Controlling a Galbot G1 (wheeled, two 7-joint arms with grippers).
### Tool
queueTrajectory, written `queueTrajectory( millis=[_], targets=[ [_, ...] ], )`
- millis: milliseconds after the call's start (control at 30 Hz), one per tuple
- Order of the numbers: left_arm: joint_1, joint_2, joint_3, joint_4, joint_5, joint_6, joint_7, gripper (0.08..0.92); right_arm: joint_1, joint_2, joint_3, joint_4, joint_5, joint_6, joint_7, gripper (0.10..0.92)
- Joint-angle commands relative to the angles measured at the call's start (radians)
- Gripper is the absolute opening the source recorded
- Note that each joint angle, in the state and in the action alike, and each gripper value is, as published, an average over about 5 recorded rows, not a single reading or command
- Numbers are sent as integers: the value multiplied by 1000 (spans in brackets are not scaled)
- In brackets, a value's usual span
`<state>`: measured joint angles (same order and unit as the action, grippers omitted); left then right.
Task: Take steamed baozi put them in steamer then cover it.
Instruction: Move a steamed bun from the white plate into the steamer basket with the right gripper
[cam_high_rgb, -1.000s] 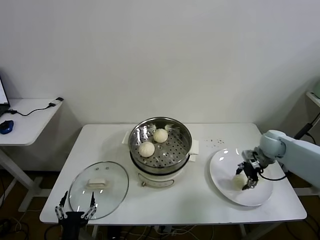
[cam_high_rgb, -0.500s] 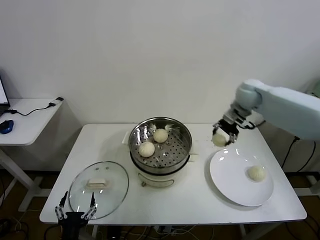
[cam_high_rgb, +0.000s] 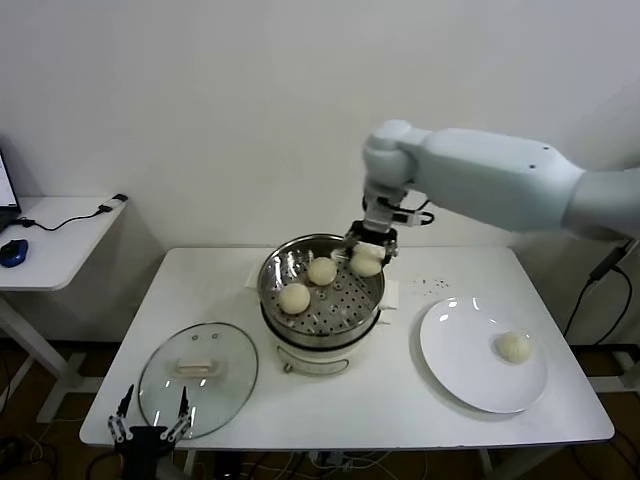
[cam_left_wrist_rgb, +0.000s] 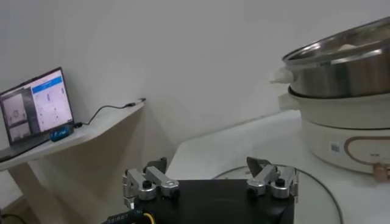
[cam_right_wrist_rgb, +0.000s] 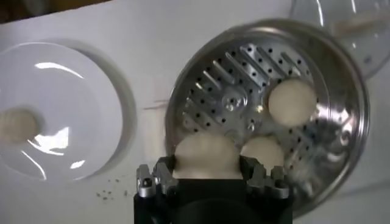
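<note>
I've got the right end effector (cam_high_rgb: 367, 252) over the far right edge of the steamer (cam_high_rgb: 372, 285), its fingers closed on a bun (cam_right_wrist_rgb: 206, 157). Two buns (cam_high_rgb: 294, 298) already sit on the tray; one more waits on the plate (cam_high_rgb: 455, 370). My worry: letting go this close to the rim could drop the bun onto the wall or have it roll against its neighbour. The left end effector (cam_left_wrist_rgb: 210, 182) idles wide open and empty at the worktop's (cam_high_rgb: 400, 400) near edge, by the lid (cam_high_rgb: 160, 385).
</note>
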<state>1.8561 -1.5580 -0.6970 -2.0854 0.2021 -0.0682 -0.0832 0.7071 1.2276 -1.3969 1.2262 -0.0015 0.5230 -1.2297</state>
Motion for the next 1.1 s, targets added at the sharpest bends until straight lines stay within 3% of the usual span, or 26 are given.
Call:
queueTrajectory(
  millis=[33, 700, 967, 1100],
  targets=[
    [8, -3, -7, -4, -19, -1, 1, 823, -97, 174, -26, 0, -80, 71, -1, 687],
    [4, 5, -17, 34, -42, -9, 2, 823, -191, 188, -20, -11, -126, 67, 29, 697],
    [2, 3, -15, 35, -38, -8, 1, 823, -172, 181, 15, -46, -127, 108, 2, 812],
    [2, 3, -14, 33, -37, -8, 1, 823, -142, 150, 33, -42, -122, 136, -6, 822]
  ],
)
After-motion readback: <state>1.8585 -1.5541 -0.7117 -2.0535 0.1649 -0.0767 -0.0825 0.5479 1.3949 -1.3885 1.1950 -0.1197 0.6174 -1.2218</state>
